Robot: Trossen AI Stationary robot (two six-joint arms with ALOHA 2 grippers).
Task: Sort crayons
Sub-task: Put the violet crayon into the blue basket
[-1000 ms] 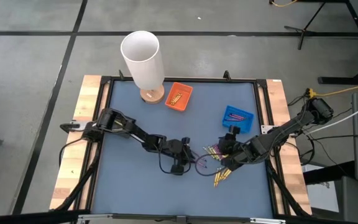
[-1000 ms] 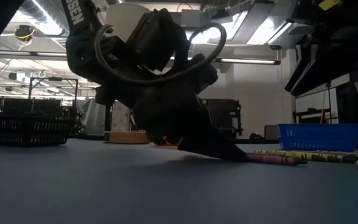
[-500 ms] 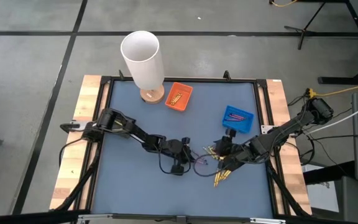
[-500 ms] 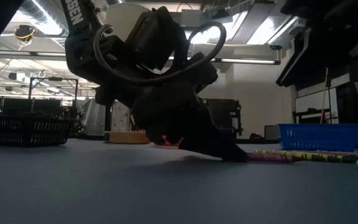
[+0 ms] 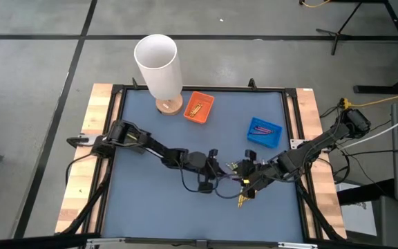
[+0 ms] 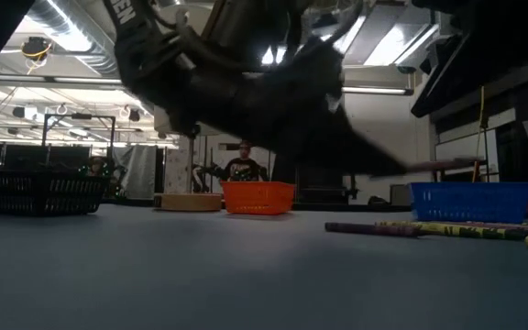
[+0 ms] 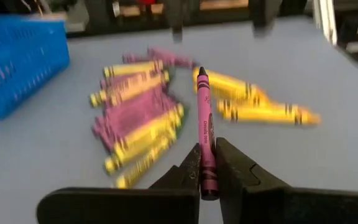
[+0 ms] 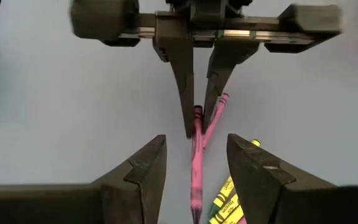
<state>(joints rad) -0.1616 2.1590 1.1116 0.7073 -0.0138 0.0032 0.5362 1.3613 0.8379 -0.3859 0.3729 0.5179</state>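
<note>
My left gripper [image 5: 218, 171] is near the table's middle, shut on a purple crayon [image 7: 202, 112] that is raised above the mat. Beyond it, a pile of yellow and purple crayons [image 7: 138, 118] lies flat on the mat, with more yellow ones [image 7: 253, 102] beside it. My right gripper [image 8: 194, 177] stands open over that pile [image 5: 244, 188], facing my left gripper. The held crayon's free end shows between its fingers in the right wrist view. Another purple crayon [image 8: 216, 112] lies on the mat under my left gripper. My left gripper pinches the purple crayon's blunt rear end [image 7: 207, 169] between its two fingers. The fingers come nearly level from the table's left and lie along the crayon. The crayon sticks straight out ahead of the fingertips [image 6: 447, 166], about level, its point toward the table's right, clear of the mat.
An orange tray [image 5: 199, 107] with yellow crayons and a blue tray [image 5: 264, 131] with purple ones stand toward the far edge. A tall white cylinder [image 5: 159, 66] on a wooden base stands at the far left. A black cable [image 5: 206, 187] loops under my left gripper.
My left gripper has risen off the mat and moved a little toward the table's right edge, tipping up toward level. The purple crayon, which lay on the mat at its fingertips, is now lifted clear. My right gripper has swung toward the table's near edge.
</note>
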